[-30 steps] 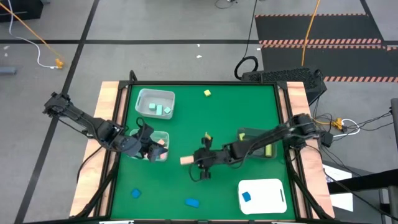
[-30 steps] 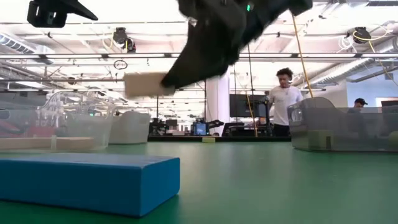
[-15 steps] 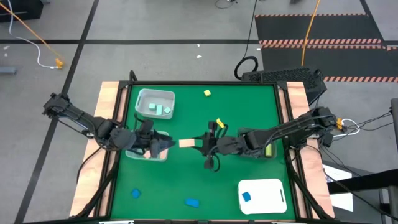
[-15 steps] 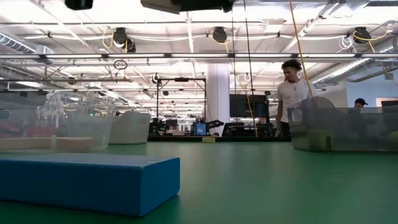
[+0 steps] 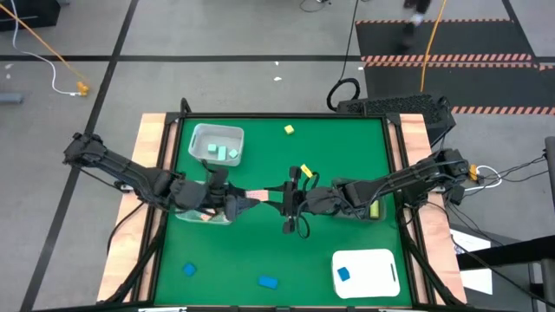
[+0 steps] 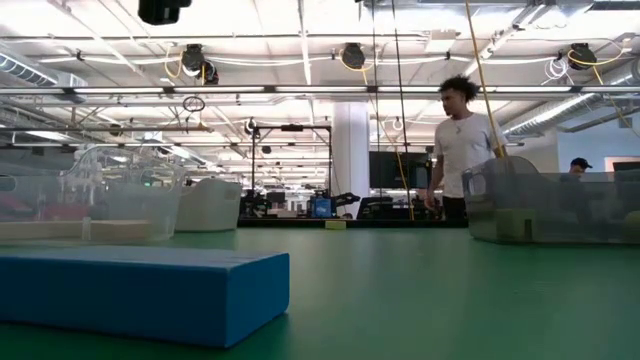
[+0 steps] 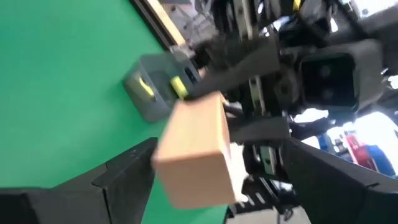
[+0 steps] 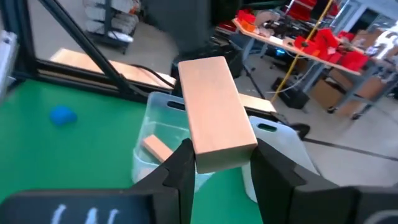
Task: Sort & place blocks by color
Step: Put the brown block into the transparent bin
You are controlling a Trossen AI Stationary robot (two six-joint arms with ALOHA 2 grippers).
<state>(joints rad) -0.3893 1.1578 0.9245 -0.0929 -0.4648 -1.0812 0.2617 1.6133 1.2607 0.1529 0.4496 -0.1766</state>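
Low view, nearest the camera: a blue bar [image 6: 140, 295] lay flat on the green worktop [image 6: 420, 300], no readable writing on it.

Mid-worktop: the right gripper [image 5: 282, 200] held a salmon bar [image 5: 258, 198] off the surface, fingers [image 8: 177, 167] closed on its lower end, bar pointing toward the left arm. The left gripper [image 5: 236, 204] sat right at the bar's far end; its fingers [image 7: 127, 171] were spread either side of the bar [image 7: 198, 149], not closed on it.

Just behind the left gripper: a clear bin [image 5: 201, 208] with another salmon block [image 8: 156, 148] inside. A second clear bin [image 5: 217, 143] farther back held three mint blocks [image 5: 224, 152]. A grey bin [image 5: 368, 201] by the right arm held a yellow block [image 5: 375, 209].

Front edge, high view: two blue blocks [image 5: 189, 269] loose on the worktop, plus one blue block [image 5: 343, 274] on the white tray [image 5: 377, 270]. A yellow block [image 5: 289, 130] sat alone at the far edge.

Background: a person [image 6: 462, 150] stood beyond the worktop. No labels or brands were legible.
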